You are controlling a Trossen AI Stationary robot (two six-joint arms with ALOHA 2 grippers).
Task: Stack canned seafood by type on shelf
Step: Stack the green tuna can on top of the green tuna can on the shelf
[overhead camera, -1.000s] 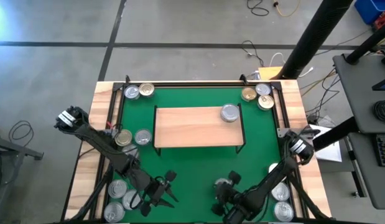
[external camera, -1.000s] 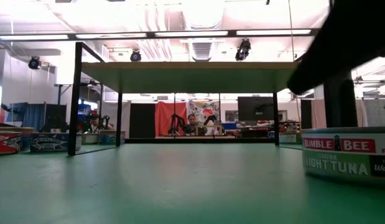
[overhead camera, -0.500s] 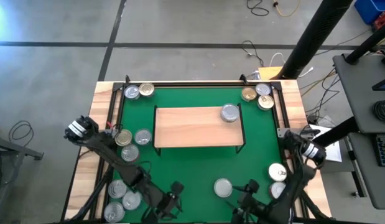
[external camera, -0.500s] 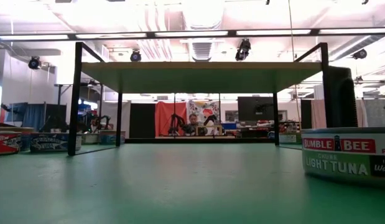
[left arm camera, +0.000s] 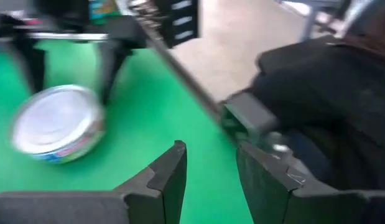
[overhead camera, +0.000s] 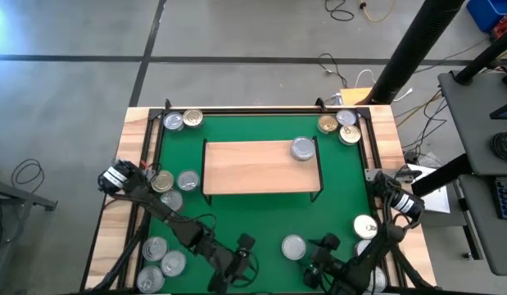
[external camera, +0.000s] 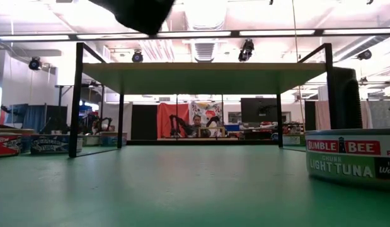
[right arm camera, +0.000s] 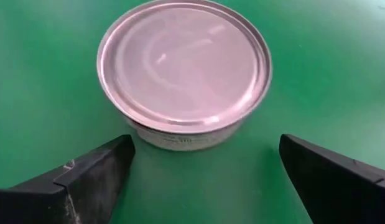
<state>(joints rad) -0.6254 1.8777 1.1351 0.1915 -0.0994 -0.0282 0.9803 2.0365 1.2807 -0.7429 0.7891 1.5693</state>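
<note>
a: where's the right pincer at?

b: low over the mat, near edge, fingers spread wide. a silver tin sits just ahead of them, flat on its base, touching neither finger.

a: so it's not holding it?

b: no. the tin stands free on the green. from above you can see the same tin just beside the right pincer, on its shelf side.

a: and the left pincer?

b: also at the near edge, a little to the left of that tin. its fingers stand slightly apart with only mat showing between them, nothing gripped. the tin lies ahead of it and off to one side.

a: how's the shelf looking?

b: one silver tin on the board, at its far right corner. the rest are still on the mat: clusters at both far corners, a few left of the shelf, more by each near corner. the low camera shows a tuna tin on the mat and the shelf's underside.

a: so which step is this?

b: early sorting, i'd say. the tin in front of the right pincer looks like the same type as the one on the shelf, so it probably belongs on top of it.

a: what would the next move need?

b: my guess: whichever arm takes it has to straddle the tin squarely, close on its sides, lift it level and set it centred on the shelved tin so the stack doesn't slide.
</note>
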